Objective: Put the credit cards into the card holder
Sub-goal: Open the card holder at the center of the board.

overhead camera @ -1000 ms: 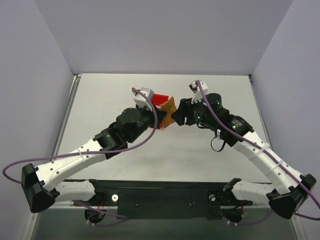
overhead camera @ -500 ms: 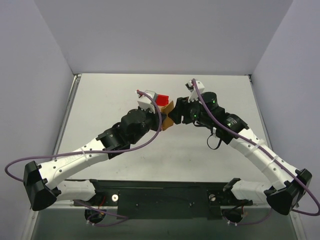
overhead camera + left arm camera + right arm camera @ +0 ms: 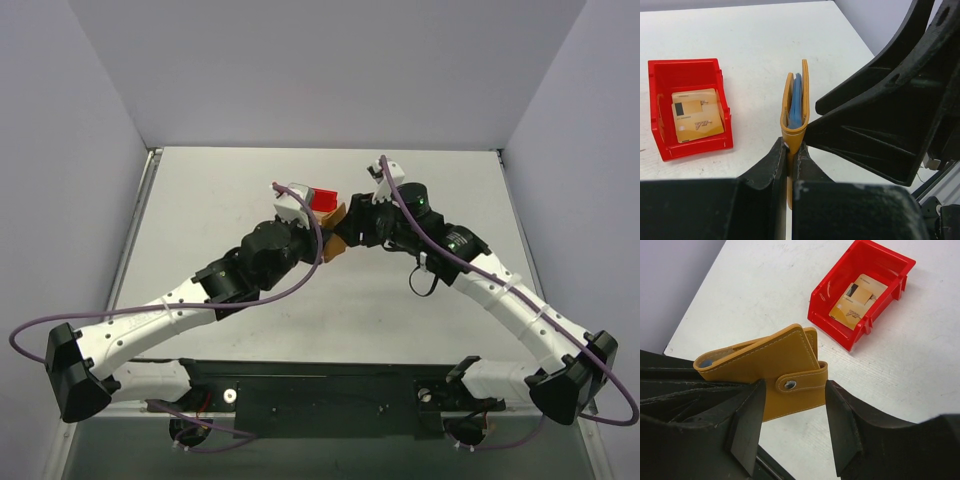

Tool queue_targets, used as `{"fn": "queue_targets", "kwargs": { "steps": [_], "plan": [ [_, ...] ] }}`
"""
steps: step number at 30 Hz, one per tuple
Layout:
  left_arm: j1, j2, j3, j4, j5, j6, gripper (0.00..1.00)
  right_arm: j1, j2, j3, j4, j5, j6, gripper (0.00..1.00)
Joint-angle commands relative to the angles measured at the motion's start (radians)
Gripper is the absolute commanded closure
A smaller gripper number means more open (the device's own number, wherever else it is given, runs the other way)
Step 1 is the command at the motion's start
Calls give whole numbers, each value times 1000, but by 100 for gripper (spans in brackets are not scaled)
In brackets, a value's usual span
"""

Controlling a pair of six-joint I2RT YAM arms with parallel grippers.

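The card holder [image 3: 796,107], an orange-tan folded wallet with a blue inner panel, is held on edge above the table. My left gripper [image 3: 790,150] is shut on its lower edge. In the right wrist view the card holder [image 3: 770,370] shows its snapped tab. My right gripper [image 3: 795,387] is open, its jaws straddling the tab end with a small gap on the right side. Two tan credit cards [image 3: 692,117] lie stacked in the red bin [image 3: 685,67]; the right wrist view also shows the cards [image 3: 855,305]. From above, both grippers meet at the card holder [image 3: 338,228].
The red bin [image 3: 322,199] sits on the white table just behind the two grippers, close to the left wrist. Grey walls enclose the table [image 3: 200,200] on three sides. The arms' bases stand at the near edge.
My right gripper has moved left and closed in around the card holder's tab end. The left arm shifted slightly, still gripping the card holder.
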Motion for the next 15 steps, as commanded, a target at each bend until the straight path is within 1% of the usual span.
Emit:
{"fn": "queue_targets", "kwargs": {
  "steps": [1, 4, 7, 10, 11, 12, 14, 15],
  "plan": [
    [-10, -62, 3, 122, 29, -3, 100, 3, 22, 11, 15, 33, 14, 55],
    [-10, -74, -3, 127, 26, -3, 100, 3, 23, 11, 2, 69, 16, 59],
    [-10, -87, -14, 135, 28, -6, 100, -5, 29, 11, -13, 91, 22, 66],
    [-10, -94, -20, 141, 28, -6, 100, -11, 34, 11, -25, 115, 26, 76],
    [-10, -97, -21, 141, 25, -8, 100, -11, 35, 11, -30, 119, 29, 78],
    [-10, -99, -21, 141, 23, -8, 100, -11, 35, 11, -34, 131, 28, 85],
    [-12, -101, -25, 141, 19, -6, 100, -14, 35, 13, -45, 148, 30, 94],
    [-10, -102, -26, 141, 19, -6, 100, -14, 37, 13, -57, 167, 30, 97]
  ]
}}
